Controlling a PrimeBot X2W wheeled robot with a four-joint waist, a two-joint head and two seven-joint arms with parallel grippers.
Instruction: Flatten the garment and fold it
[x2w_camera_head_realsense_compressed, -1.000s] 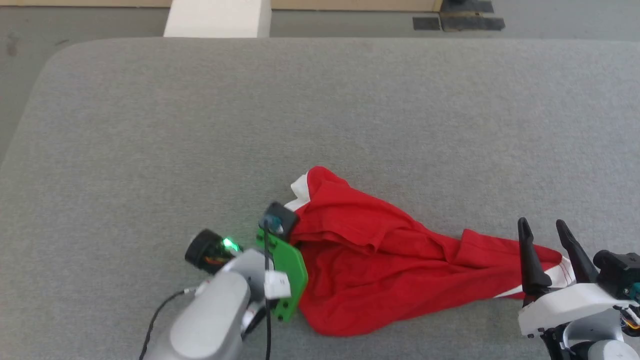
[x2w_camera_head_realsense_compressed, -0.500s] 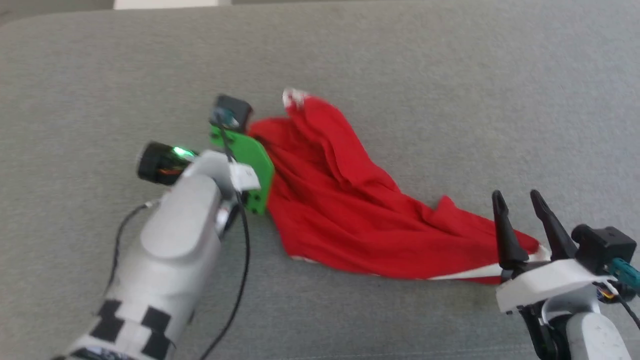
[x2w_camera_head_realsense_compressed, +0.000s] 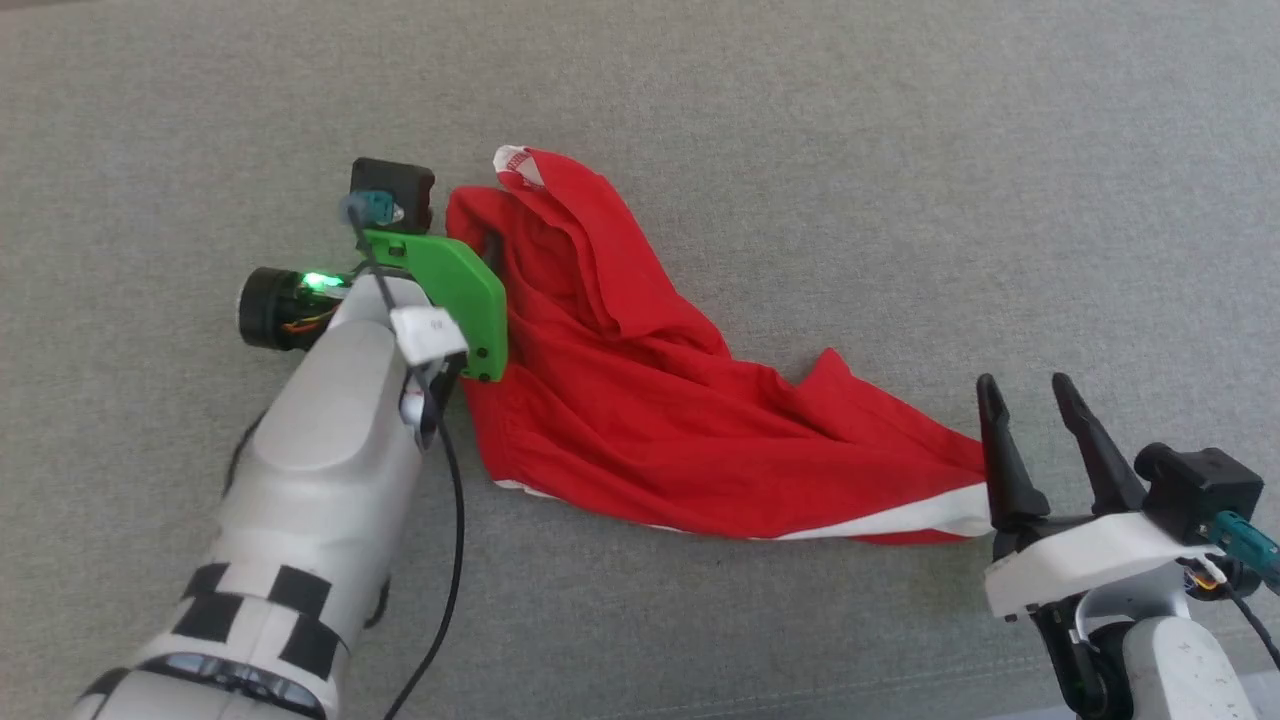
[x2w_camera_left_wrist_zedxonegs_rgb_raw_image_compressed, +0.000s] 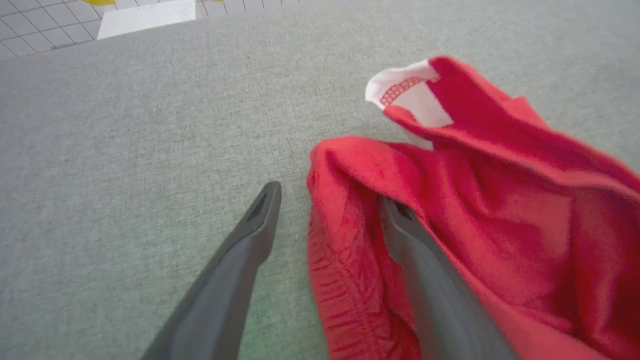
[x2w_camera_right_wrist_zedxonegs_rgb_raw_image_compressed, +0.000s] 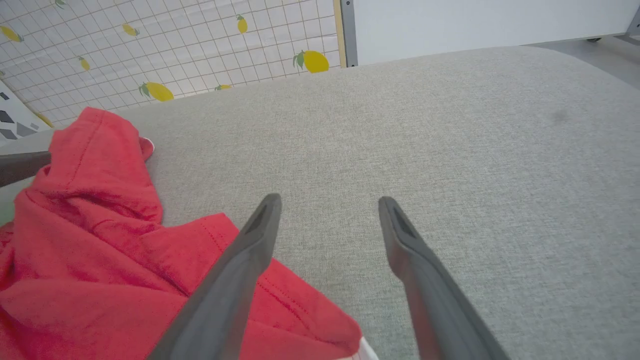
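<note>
Flattening the shorts (x2w_camera_head_realsense_compressed: 650, 420) comes first. The left pincer (x2w_camera_left_wrist_zedxonegs_rgb_raw_image_compressed: 330, 196) is open around their edge, the right pincer (x2w_camera_head_realsense_compressed: 1025, 388) open and empty. Next, both should pinch and pull apart.

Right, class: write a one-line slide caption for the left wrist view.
Open left end effector straddling the red garment at its gathered band, one finger tucked into the cloth.

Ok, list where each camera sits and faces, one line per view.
Head view: on the head, looking down at the garment on the grey surface; left forearm and right gripper show.
Left wrist view: along the open left gripper, at the garment's band edge.
Right wrist view: along its own open fingers, across the surface toward lemon-print tiles.
Shared: the garment, in all three.
</note>
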